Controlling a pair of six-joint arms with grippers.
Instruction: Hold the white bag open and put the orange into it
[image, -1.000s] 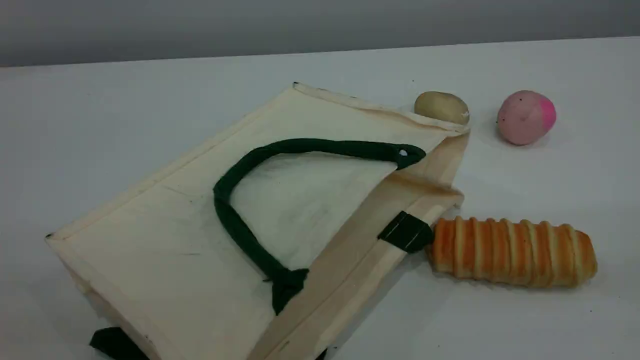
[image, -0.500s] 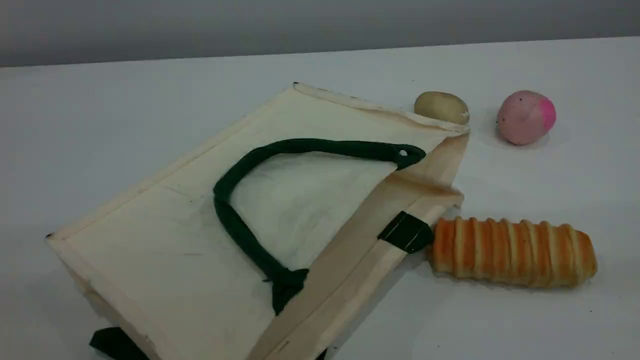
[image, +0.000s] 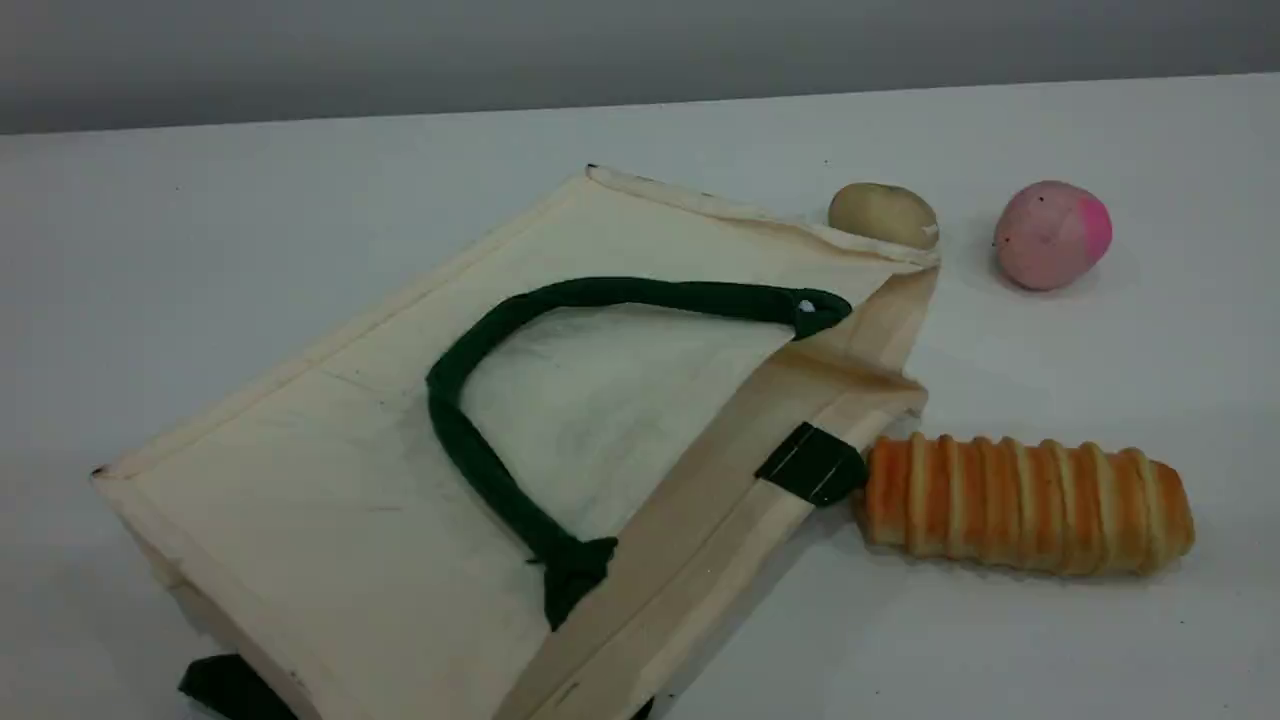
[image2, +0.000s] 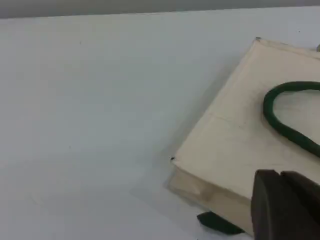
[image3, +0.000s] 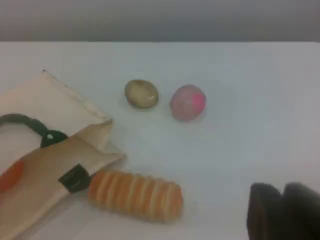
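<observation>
Neither claw visibly grips anything, and I cannot tell whether the jaws are parted. Left gripper (image2: 283, 201) hangs over a corner of the white bag (image: 330, 480). Right gripper (image3: 283, 211) sits well off to the bag's right. Ahead-left of it, an orange patch, probably the orange (image3: 11, 176), shows inside the mouth. Placing looks done, so next is likely only backing clear.

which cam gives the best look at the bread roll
The scene view: the bread roll lies whole and sharp there, ridges clear, one end beside the white bag. The right wrist view shows it whole too, but blurrier. The left wrist view misses it.
</observation>
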